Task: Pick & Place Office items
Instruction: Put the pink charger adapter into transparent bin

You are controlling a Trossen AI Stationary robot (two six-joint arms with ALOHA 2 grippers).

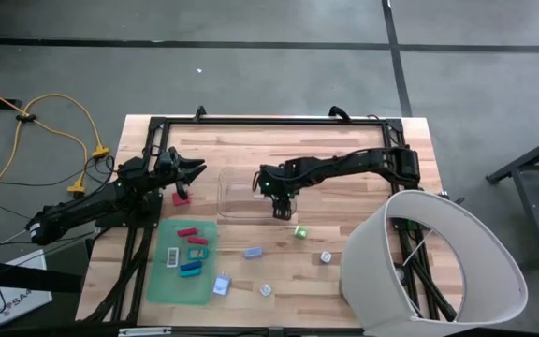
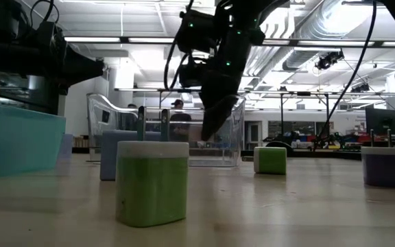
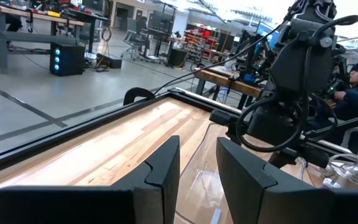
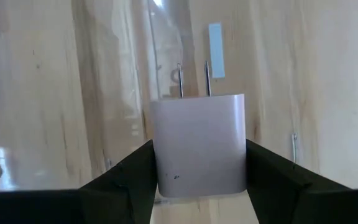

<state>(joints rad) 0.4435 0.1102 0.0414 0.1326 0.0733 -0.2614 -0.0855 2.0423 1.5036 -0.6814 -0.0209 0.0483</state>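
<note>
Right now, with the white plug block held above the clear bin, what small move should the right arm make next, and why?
Probably open the jaws and let it drop. The right gripper clamps the white plug block by its two sides, prongs pointing away from the wrist, and the clear bin lies directly beneath it, seemingly empty. The left gripper waits at the table's left side.

The right arm is being stretched from the table's right side toward the middle, its wrist being bent downward. The right gripper (image 4: 199, 163) is being pointed at the tabletop, its dark fingers (image 4: 129, 177) being pressed against both sides of a held piece. The left gripper (image 1: 190, 171) is being kept level at the table's left edge, its two fingers (image 3: 166, 168) being held slightly apart and empty
</note>
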